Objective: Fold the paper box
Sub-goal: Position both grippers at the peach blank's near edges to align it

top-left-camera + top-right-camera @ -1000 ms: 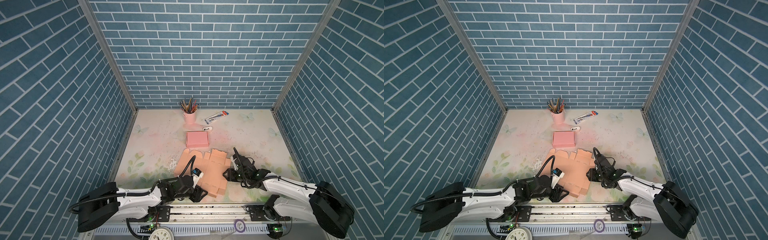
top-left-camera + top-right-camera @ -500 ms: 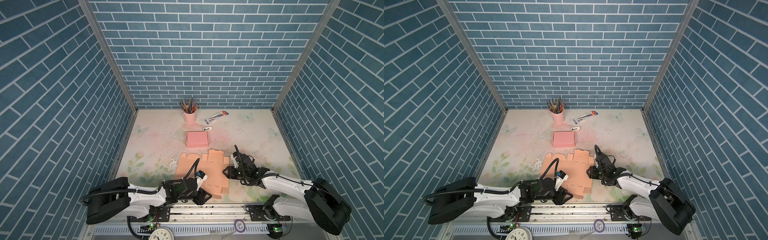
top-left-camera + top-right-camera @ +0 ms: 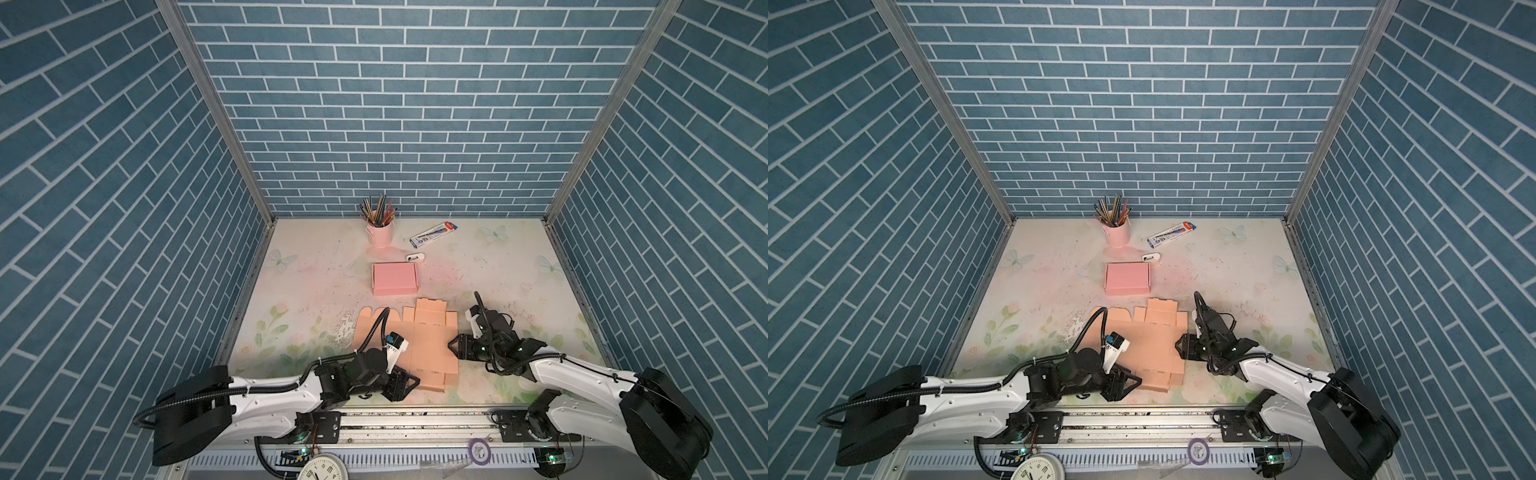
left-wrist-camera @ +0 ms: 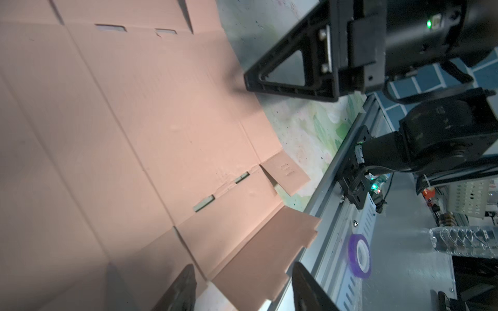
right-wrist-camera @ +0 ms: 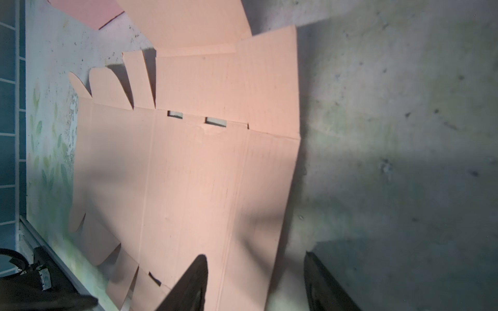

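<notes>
Since the left tool (image 3: 405, 384) sits closest to the front rail (image 3: 415, 417), its jaws well apart and gripping nothing, the near flap (image 4: 264, 250) of the paper box blank (image 3: 428, 345) lies just between its fingers (image 4: 183, 290) and looks slightly lifted; that flap seems the next part to raise, and the left arm is the nearer one; the blank lies flat on the tabletop (image 3: 498, 266) between both arms, its chain of panels apparently running left to right; at its right edge the right tool (image 3: 457, 347) is likewise spread and empty, one finger over card, one over bare tabletop; beyond stand a finished pink box (image 3: 395, 278) and a pencil cup (image 3: 380, 235).
</notes>
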Robot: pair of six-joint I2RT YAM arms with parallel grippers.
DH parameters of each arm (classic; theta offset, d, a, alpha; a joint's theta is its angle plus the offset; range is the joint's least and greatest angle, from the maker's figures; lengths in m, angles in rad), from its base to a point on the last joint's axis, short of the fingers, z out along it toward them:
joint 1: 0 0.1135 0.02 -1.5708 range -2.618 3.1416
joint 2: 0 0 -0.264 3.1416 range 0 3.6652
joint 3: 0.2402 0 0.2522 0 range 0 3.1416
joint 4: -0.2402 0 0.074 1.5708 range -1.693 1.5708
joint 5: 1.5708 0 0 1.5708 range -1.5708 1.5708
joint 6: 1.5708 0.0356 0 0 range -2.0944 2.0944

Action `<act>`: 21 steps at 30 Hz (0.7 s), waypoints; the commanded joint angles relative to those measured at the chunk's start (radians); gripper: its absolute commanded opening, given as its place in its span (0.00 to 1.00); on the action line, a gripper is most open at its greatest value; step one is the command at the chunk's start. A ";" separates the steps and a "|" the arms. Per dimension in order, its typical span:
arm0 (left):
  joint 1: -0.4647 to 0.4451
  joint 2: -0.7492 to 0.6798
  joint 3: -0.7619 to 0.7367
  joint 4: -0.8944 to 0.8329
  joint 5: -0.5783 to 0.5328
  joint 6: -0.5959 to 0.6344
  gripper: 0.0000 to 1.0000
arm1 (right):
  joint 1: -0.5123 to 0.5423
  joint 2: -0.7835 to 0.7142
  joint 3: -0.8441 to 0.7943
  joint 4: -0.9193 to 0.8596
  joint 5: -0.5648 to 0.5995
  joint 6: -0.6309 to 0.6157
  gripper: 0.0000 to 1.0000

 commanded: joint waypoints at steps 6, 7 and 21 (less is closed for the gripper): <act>0.188 0.014 0.021 -0.005 0.061 0.092 0.58 | -0.003 -0.023 -0.032 -0.030 -0.003 0.023 0.57; 0.203 0.029 0.023 0.004 0.074 0.099 0.58 | -0.003 -0.015 -0.030 -0.025 -0.006 0.023 0.57; 0.214 0.227 0.049 0.124 0.125 0.111 0.54 | -0.004 0.055 -0.033 0.094 -0.077 0.042 0.52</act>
